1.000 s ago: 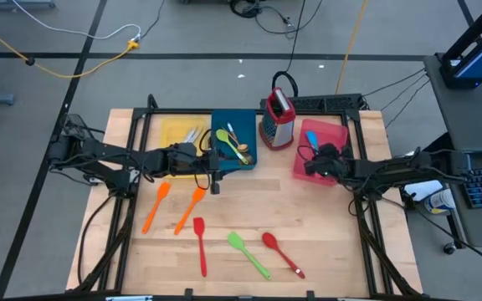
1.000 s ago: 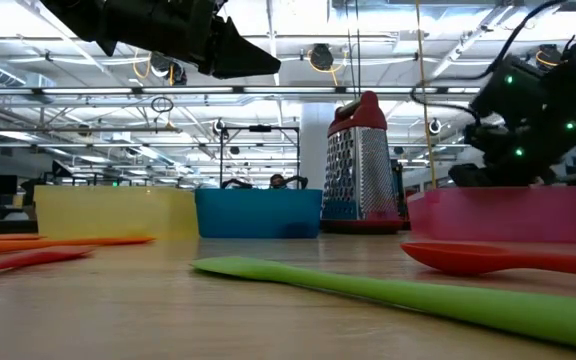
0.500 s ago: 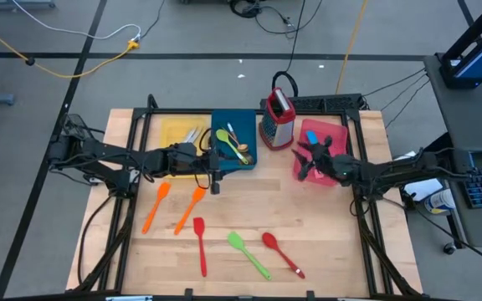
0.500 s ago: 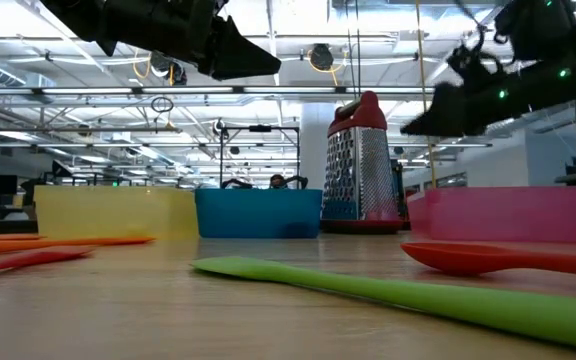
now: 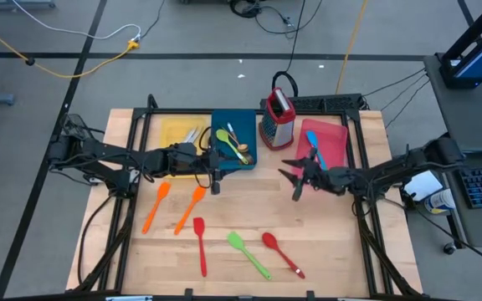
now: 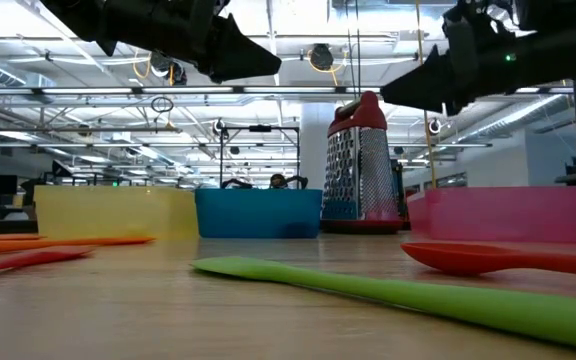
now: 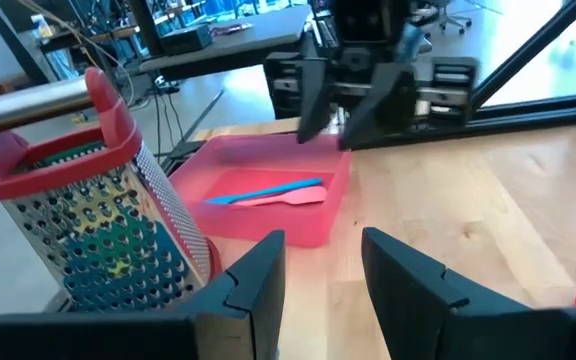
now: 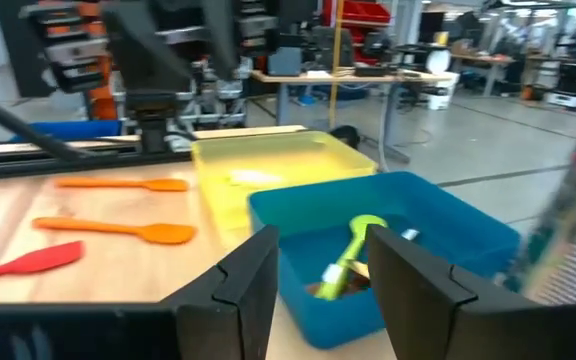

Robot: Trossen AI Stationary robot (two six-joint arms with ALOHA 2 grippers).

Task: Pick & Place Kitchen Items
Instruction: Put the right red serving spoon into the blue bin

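Loose kitchen items lie flat on the wooden table: two orange spatulas (image 5: pixel 156 206) (image 5: pixel 190 209), a red spatula (image 5: pixel 200 245), a green spatula (image 5: pixel 248 253) and a red spoon (image 5: pixel 281 253). The blue tray (image 5: pixel 221 159) holds a green spoon (image 8: pixel 346 254) and other utensils. A blue and a pink utensil (image 7: pixel 268 192) lie in the pink tray (image 5: pixel 335 144). My right gripper (image 5: pixel 294 183) hovers open and empty over the table, left of the pink tray. My left gripper (image 5: pixel 216 179) hangs open and empty at the blue tray's near edge.
A yellow tray (image 5: pixel 172 131) stands left of the blue one. A metal box grater with red handle (image 5: pixel 278 118) stands upright between the blue and pink trays. Bare table lies between the two grippers and toward the near right corner.
My right gripper has risen out of the pink tray and gone toward the table's left, out over the bare wood. It has tipped from pointing down to about level, facing the left arm. The utensils have kept their places.
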